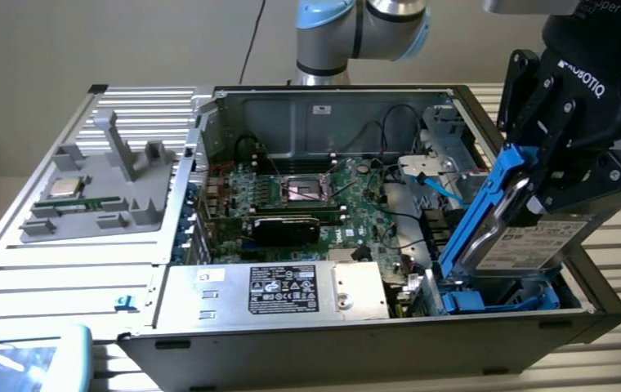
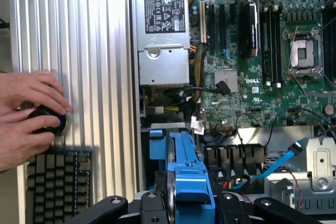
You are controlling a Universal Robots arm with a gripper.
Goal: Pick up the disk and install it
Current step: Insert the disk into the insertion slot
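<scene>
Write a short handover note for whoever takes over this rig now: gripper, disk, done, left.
Gripper: shut on the disk.
Disk: lifted, tilted on edge, lower end at the blue bay in the case's corner, exterior view's right.
Done: pick-up.
Left: disk not yet seated in the bay.
A person's hands rest on a black knob beside the case.

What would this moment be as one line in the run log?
end effector: shut on disk | disk: tilted, held over blue drive bay | bay: corner of open computer case | install: not yet seated
</scene>
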